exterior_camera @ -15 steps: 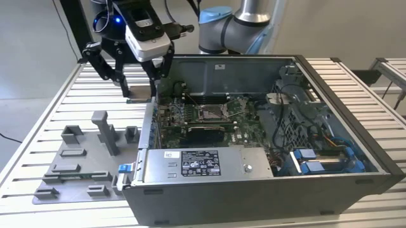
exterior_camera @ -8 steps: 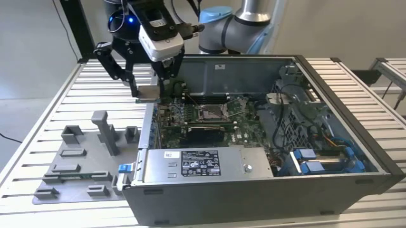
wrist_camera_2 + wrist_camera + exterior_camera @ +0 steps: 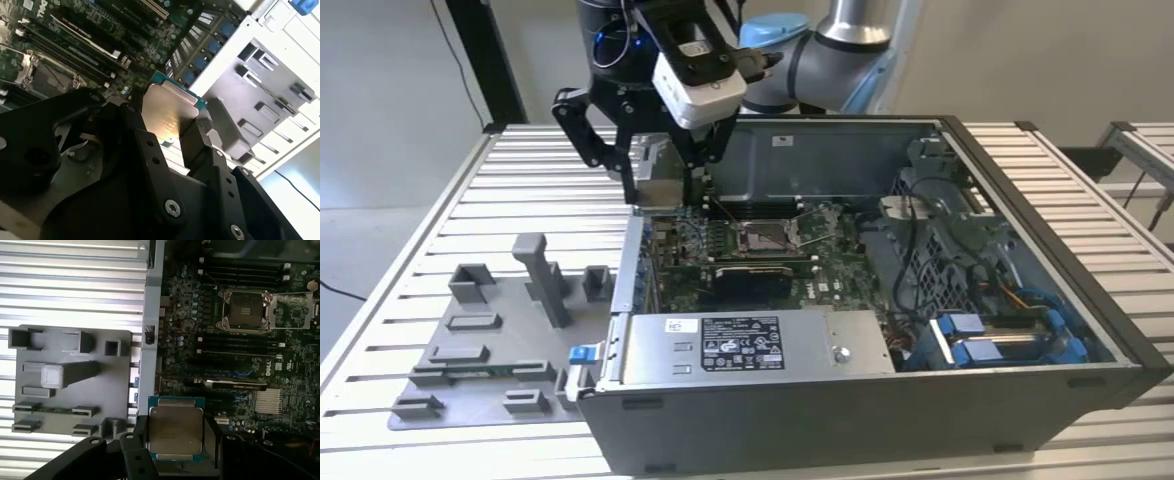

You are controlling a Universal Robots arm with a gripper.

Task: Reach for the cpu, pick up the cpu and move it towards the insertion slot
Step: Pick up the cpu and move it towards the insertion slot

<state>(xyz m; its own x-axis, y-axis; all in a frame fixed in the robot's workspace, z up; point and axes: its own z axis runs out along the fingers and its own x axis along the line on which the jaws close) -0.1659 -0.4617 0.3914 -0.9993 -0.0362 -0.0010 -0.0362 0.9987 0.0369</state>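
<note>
The gripper (image 3: pixel 176 440) has its two black fingers (image 3: pixel 140 436) closed in on the cpu (image 3: pixel 176 429), pinching it by opposite edges. The silvery top faces the camera in both wrist views, and a tan-green rim shows around it. In the second wrist view the cpu (image 3: pixel 170 112) sits at the fingertips (image 3: pixel 197 136), clear of everything beneath it.

In the exterior view the gripper (image 3: pixel 670 192) hangs at the upper left of the picture, over the far left corner of the open computer case (image 3: pixel 854 420). A grey plate between its fingers is probably the chip, though the angle makes that hard to confirm.

Inside the case lies the green motherboard (image 3: pixel 814 275). The insertion slot (image 3: pixel 765 236) is near its middle, with the pin field (image 3: pixel 246 309) uncovered and nothing in it. It is well apart from the held cpu. A silver power-supply box (image 3: pixel 747 345) fills the near side of the case, with blue-clipped drive bays (image 3: pixel 987 345) to the exterior view's right.

On the slatted table (image 3: pixel 440 200), at the exterior view's left of the case, stands a grey fixture plate (image 3: pixel 480 370) with its blocks.
</note>
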